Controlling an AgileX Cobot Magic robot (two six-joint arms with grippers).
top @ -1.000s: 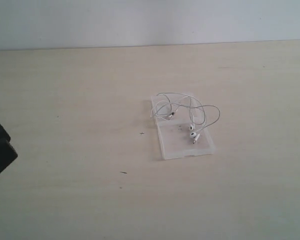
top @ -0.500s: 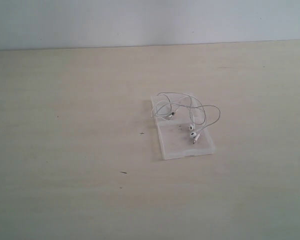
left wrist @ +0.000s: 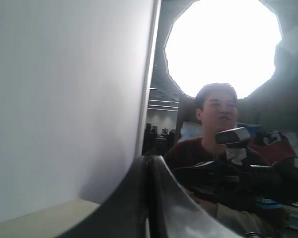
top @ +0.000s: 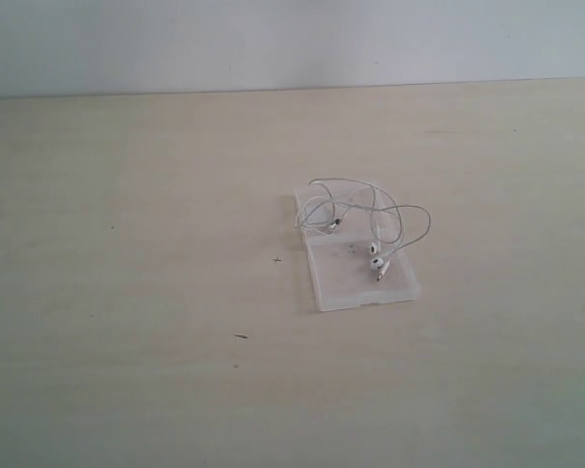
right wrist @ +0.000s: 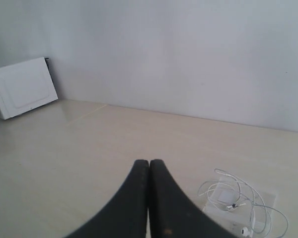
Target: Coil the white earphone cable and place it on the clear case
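Left tool (left wrist: 149,166) and right tool (right wrist: 149,167) are both clenched, holding nothing. Cable (top: 370,210) lies loosely looped on the case (top: 356,285) mid-bench (top: 127,292), apart from the right tool.

The white earphone cable (top: 366,219) lies on the clear case (top: 356,283), mid-table (top: 127,292).

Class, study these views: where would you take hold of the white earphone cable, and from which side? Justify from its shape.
Probably where loops of the white earphone cable cross, over the far half of the clear case, coming straight down from above. Single strands are very thin, and the loops sit loosely on the flat case, so a sideways approach would likely shove them.
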